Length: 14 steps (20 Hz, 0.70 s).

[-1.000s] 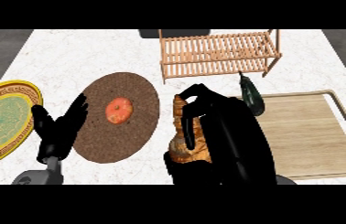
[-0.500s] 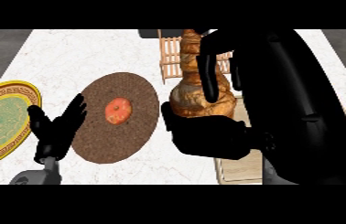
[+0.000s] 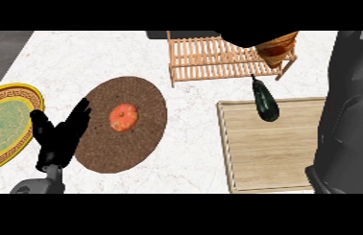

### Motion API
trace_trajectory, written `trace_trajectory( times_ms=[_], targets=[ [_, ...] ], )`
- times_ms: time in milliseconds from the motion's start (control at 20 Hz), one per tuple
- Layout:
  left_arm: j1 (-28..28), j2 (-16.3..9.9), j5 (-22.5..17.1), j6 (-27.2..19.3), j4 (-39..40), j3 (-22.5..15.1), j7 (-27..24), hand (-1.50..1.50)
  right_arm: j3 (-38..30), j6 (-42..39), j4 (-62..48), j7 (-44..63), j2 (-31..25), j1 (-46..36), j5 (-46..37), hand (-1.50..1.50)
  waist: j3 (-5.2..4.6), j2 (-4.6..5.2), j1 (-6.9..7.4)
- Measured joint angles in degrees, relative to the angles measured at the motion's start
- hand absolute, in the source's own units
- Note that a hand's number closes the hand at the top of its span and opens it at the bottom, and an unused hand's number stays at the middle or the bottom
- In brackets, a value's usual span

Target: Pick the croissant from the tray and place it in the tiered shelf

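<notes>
The golden-brown croissant [image 3: 278, 47] hangs at the top right, over the right end of the wooden tiered shelf [image 3: 209, 59]. My right hand [image 3: 245, 38] is a black shape curled round the croissant's upper part, and its arm runs up the right edge. The pale wooden tray [image 3: 276, 147] lies at the lower right with a bare surface. My left hand [image 3: 60, 135] rests open at the lower left, fingers up.
A dark eggplant [image 3: 264, 100] lies across the tray's far edge, just in front of the shelf. A brown round mat [image 3: 145, 133] holds an orange fruit [image 3: 123, 117]. A yellow-green plate [image 3: 16, 121] sits at the left edge.
The right hand has carried the croissant up and away from me, from above the counter's middle to the shelf's right end. The tray and the eggplant are uncovered again. The left hand stays put.
</notes>
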<state>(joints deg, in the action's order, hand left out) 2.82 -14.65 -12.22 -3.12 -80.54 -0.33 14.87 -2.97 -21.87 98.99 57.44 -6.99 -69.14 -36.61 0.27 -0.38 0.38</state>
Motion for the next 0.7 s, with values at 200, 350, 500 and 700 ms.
trace_trajectory(
  times_ms=[200,350,500,700],
  targets=[
    [0.31,-0.22,-0.3,0.37,-0.41,0.28,1.5,0.0,-3.88,-0.73,-8.58,-3.6,-3.88,-4.09,0.85,1.5,-0.03,0.19,0.26],
    [0.03,0.46,0.51,0.29,-0.03,0.11,-0.6,0.0,-5.47,-1.42,-14.94,-6.43,-6.15,-5.9,1.54,1.5,0.05,0.25,0.37],
    [0.51,0.44,0.34,0.64,0.46,0.46,-0.3,0.0,-6.12,-1.44,-20.79,-9.25,-7.33,-7.62,1.98,1.5,0.1,0.32,0.49],
    [0.51,0.57,0.55,0.7,0.32,0.61,-0.11,0.0,-5.95,-1.29,-27.48,-14.71,-9.72,-8.24,1.42,1.5,0.07,0.38,0.58]
  ],
)
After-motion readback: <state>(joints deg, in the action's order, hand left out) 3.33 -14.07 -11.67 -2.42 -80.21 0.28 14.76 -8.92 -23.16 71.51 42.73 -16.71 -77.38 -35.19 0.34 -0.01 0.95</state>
